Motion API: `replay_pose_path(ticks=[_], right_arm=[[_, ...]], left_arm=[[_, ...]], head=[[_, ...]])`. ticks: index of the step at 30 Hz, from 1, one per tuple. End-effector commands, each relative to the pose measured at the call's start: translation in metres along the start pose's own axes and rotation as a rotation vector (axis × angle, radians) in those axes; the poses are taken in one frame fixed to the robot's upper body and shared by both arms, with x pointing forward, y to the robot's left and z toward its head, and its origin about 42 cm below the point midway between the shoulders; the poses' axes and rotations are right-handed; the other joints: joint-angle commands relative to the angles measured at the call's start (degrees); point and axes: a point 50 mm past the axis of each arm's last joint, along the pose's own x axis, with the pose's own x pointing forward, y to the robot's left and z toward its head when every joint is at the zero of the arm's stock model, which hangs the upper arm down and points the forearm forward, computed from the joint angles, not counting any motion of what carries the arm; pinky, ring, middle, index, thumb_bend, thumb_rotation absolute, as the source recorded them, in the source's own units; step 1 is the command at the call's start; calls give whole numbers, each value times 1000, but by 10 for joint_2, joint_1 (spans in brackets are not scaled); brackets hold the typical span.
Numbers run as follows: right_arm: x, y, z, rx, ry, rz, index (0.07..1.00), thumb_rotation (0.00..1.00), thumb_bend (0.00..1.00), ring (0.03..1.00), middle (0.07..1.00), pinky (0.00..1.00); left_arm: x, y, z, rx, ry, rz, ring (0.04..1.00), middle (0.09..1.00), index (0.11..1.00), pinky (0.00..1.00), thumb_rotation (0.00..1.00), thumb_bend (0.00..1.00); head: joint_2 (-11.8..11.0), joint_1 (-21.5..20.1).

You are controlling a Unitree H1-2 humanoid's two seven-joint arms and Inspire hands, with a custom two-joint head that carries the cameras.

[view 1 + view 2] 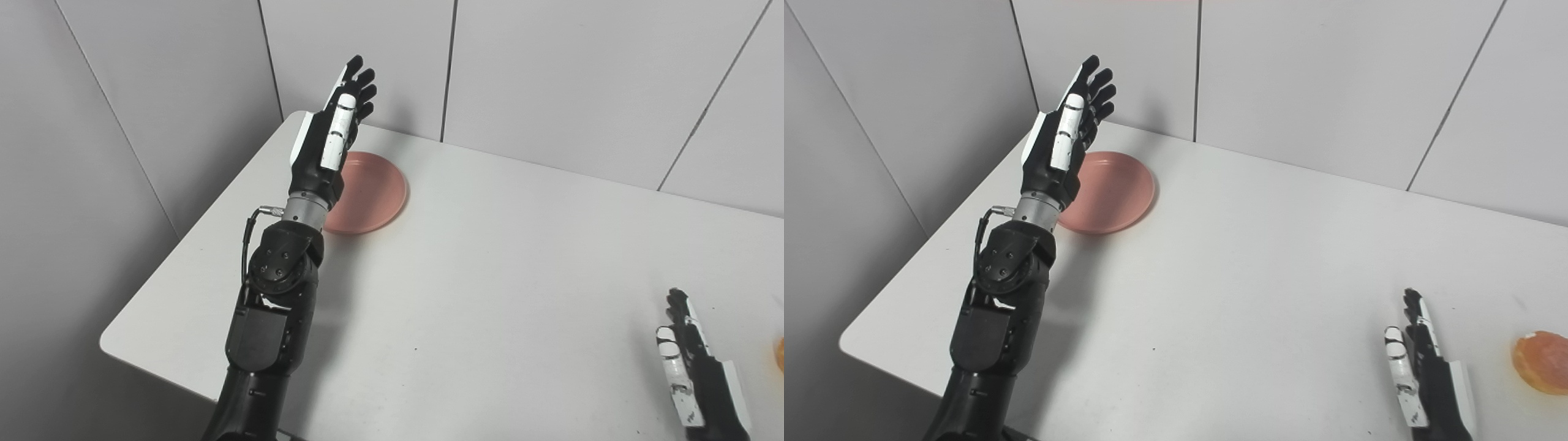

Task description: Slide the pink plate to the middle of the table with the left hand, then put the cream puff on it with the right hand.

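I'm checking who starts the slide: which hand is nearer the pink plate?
Left. The left hand is raised, open, over the pink plate's left edge; the right hand waits at the table's near right, by the cream puff.

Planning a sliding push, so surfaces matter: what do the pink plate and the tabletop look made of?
The plate looks like matte plastic or melamine: even pink colour, soft sheen, thin raised rim; glazed ceramic cannot be ruled out. The table appears to be smooth white laminate or painted board, with a rounded corner, faint reflections and no visible grain.
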Motion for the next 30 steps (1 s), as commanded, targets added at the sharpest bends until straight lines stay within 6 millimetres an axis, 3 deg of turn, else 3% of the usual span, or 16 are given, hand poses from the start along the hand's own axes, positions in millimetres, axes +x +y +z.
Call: replay_pose_path(ticks=[1,10,30], right_arm=[[-8,4,-6,10,33,4,962,1000,65,974,971,979],[-9,4,-6,4,41,7,965,1000,70,977,974,984],[-10,3,-6,4,50,8,970,1000,76,980,979,981]], left_arm=[[20,11,24,22,-98,15,921,923,925,924,1000,479],[39,47,14,1,-51,86,860,888,892,878,1000,452],[57,106,-8,-118,78,182,907,913,892,887,1000,401]], head=[[0,-1],[-1,-4],[0,-5]])
